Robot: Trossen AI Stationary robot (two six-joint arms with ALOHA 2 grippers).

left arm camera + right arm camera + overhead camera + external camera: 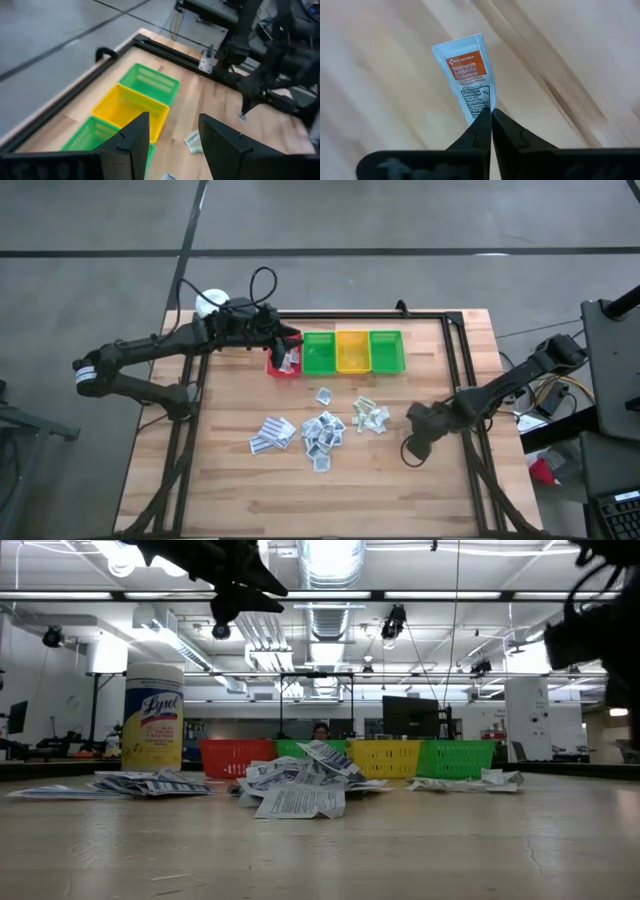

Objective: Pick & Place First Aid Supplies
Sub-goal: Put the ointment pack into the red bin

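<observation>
Sachets (322,430) lie scattered across the middle of our wooden counter (230,490), in three loose clumps: striped flat ones on the left, a white heap in the centre, greenish ones (370,415) on the right. We see bare wood in front of the clumps and down both sides, leaving room before the counter's edges. A black frame (455,345) borders the far and right edges. Our right pincer (412,450) hangs over open wood just right of the heap, its fingers closed on one orange-printed sachet (467,75). Our left pincer (290,345) hovers above the red bin (283,368), fingers (132,140) spread apart with nothing between them. Four bins stand in a row along the far edge: red, green (319,352), yellow (353,350), green (386,350). We can make out white packets in the red bin; the yellow and far green bins show nothing inside in the left wrist view. A yellow wipes canister (152,717) stands at the far left corner
</observation>
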